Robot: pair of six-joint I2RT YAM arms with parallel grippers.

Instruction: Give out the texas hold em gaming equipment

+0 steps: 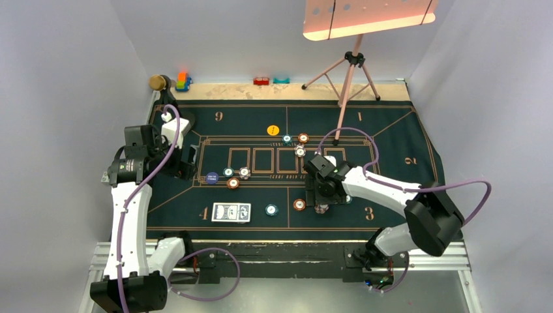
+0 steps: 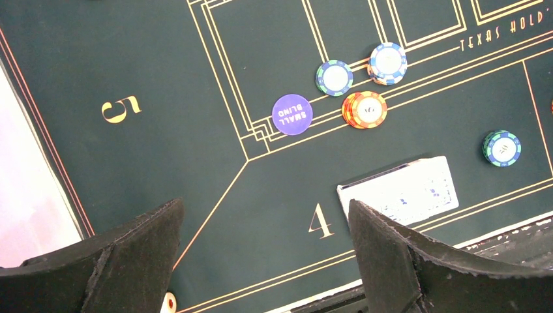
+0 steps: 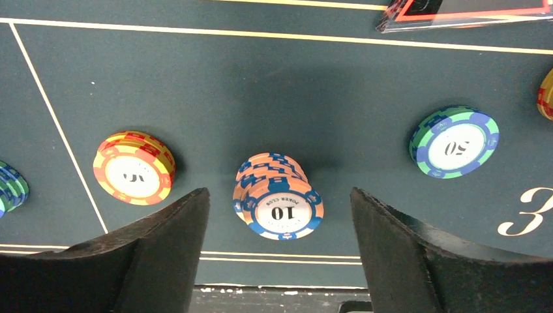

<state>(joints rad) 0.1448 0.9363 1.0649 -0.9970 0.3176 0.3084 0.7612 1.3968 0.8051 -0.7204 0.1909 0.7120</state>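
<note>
Chips are what we are after here. Our right claw (image 3: 279,195) hangs low over the green felt mat (image 1: 391,150), well to the right of the deck of cards (image 1: 231,212), with its jaws wide apart. A small stack of white-and-blue 10 chips (image 3: 278,207) stands on the mat right between the jaws. There is a gap on each side, so the claw has hold of nothing. We think the jaws sit on both sides like that so one squeeze could grab the whole stack. An orange chip stack (image 3: 134,167) sits between that stack and the deck. Our left claw (image 2: 264,208) hovers above the mat, left of the deck, wide open and holding nothing. We guess it waits there so the arms do not bump. The purple small blind button (image 2: 291,114) lies behind the deck, a little to the left.
</note>
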